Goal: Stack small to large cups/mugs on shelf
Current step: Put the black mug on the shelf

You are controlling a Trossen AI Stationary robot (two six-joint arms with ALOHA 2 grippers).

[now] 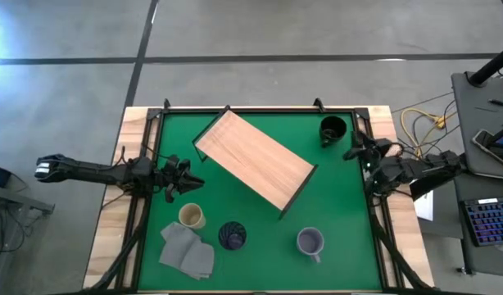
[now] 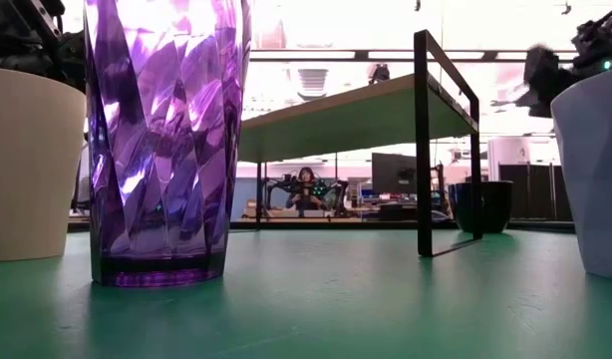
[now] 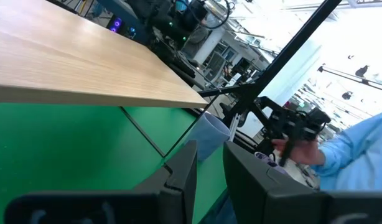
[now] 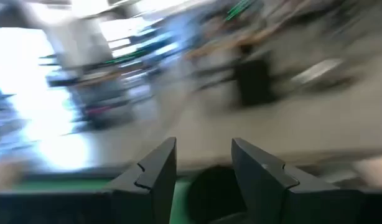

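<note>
Light-wood and black-framed, the shelf (image 1: 256, 159) lay on the green table mat (image 1: 342, 205) with its long axis running diagonally, from the far-left part of the mat down toward the near-right; in the high view it sat roughly mid-table, turned well off the mat's edges. From the low view its thin black frame (image 2: 423, 150) stood upright on the mat with the board raised above it.

Four cups stood upright and apart from the shelf. The black-green mug (image 1: 333, 130) was in the far right corner, near the shelf's right end but not touching it. Along the near side, the cream-tan cup (image 1: 192, 216) stood to the left, the dark purple tumbler (image 1: 232, 236) just beside it, and the lavender-grey handled mug (image 1: 310, 242) farther right, its handle pointing toward the near edge. A folded grey cloth (image 1: 188, 250) lay touching or almost touching the tumbler's left side, just in front of the cream-tan cup.

The left gripper (image 1: 186, 180) hung at the left side of the mat, between the shelf's left end and the cream-tan cup, its fingers (image 3: 181, 177) parted by a narrow gap and holding nothing. The right gripper (image 1: 355, 151) was at the right edge of the table, just beside the black-green mug, its fingers (image 4: 157, 168) spread apart and empty.
</note>
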